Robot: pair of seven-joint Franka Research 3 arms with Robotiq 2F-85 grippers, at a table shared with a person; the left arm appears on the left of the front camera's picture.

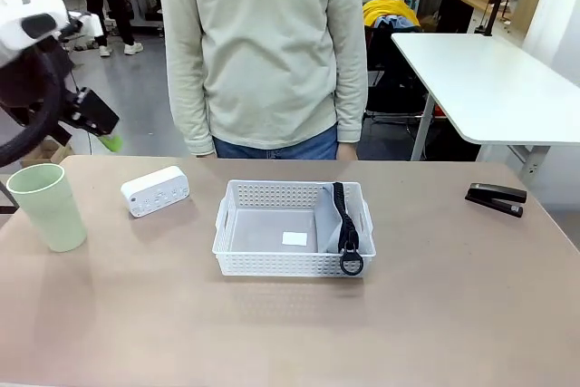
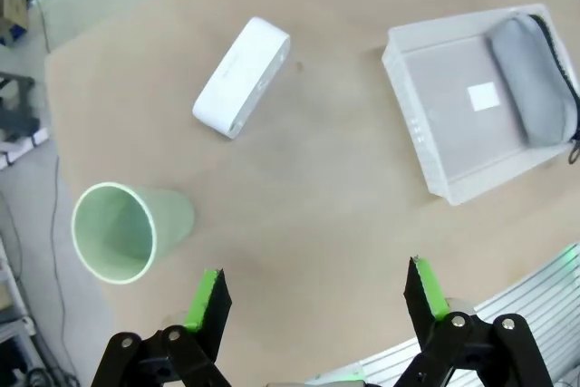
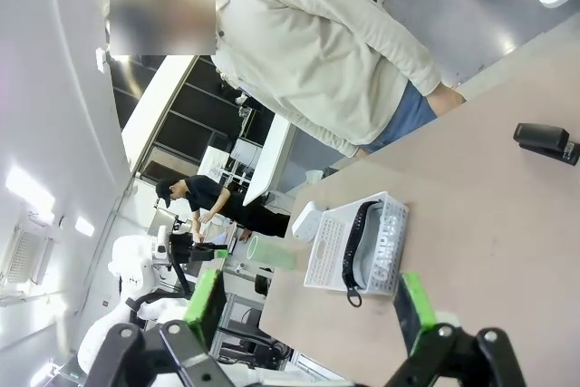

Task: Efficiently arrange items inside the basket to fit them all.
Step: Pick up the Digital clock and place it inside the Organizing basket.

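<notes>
At the table's centre stands the white perforated basket (image 1: pixel 290 265), with the grey zip pouch (image 1: pixel 328 219) set on edge against its right-hand wall and its black strap hanging over the front rim. That leaves most of the floor free, except for a small white label (image 1: pixel 294 238).

Step in hand: judged early, with one of four items loaded. Outside the basket are the pale green cup (image 1: pixel 47 206) at the left edge, the white boxy device (image 1: pixel 155 190) between cup and basket, and the black stapler (image 1: pixel 496 198) well apart to the right.

The left gripper (image 2: pixel 315 287) hovers high over the table's left end, jaws spread wide and empty. The right gripper (image 3: pixel 311 301) is likewise spread and empty, aimed across the table.

Next move, as judged: lower the left gripper onto the device or cup, jaws aligned across the narrow dimension.

Count: one basket, one pouch, one cup, one device, one stapler.
</notes>
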